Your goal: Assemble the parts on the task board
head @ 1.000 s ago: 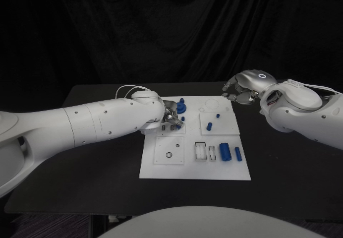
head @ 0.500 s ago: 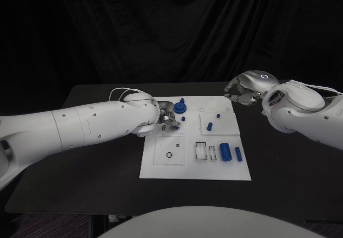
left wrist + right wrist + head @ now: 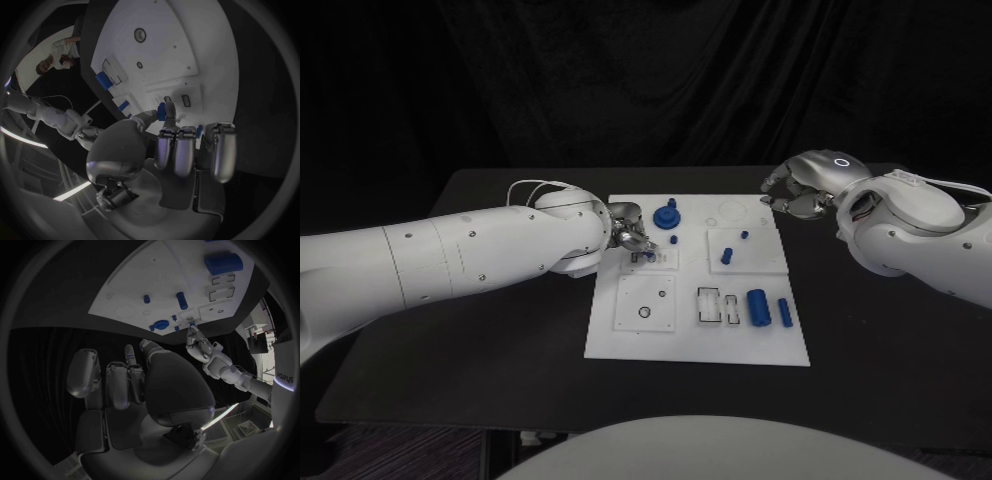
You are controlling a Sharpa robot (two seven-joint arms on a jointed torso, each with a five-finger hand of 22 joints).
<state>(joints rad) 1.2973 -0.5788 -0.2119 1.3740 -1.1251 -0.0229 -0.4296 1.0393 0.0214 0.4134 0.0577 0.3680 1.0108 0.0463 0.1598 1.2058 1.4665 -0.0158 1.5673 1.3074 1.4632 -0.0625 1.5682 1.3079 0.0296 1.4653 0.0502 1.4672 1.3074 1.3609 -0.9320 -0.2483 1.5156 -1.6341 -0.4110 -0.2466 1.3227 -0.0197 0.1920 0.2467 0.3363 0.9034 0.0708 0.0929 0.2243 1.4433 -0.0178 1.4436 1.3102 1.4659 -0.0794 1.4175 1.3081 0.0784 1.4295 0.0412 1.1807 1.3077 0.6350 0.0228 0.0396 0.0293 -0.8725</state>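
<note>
Left hand (image 3: 630, 236): pinched a small blue part (image 3: 160, 111) over the board's (image 3: 697, 345) far-left area.
Right hand (image 3: 793, 190): fingers curled in, grasping nothing, by the board's far-right corner.
Cylinder (image 3: 756, 306): lay near the board's right edge.

task board (image 3: 697, 345): 1
blue parts (image 3: 756, 306): approx. 8 seen, some v. small
hands (image 3: 630, 238): 2
table (image 3: 488, 360): 1

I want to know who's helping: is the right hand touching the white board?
No, the right hand hangs over the black table beside the board, its fingers curled in with nothing in them.
</note>
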